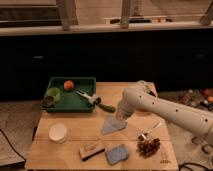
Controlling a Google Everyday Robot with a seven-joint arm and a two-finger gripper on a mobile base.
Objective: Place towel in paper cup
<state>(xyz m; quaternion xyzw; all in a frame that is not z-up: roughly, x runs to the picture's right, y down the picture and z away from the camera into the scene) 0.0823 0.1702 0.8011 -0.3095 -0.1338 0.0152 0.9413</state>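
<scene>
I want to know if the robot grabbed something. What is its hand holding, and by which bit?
The hand is holding nothing; the towel lies on the table.

Warm, dim light from above falls on the wooden desk (75, 122), the wall behind it sinks nearly black, and the pale arm (165, 112), its gripper (119, 118) low at the towel (112, 126) mid-desk, catches the brightest light.
</scene>
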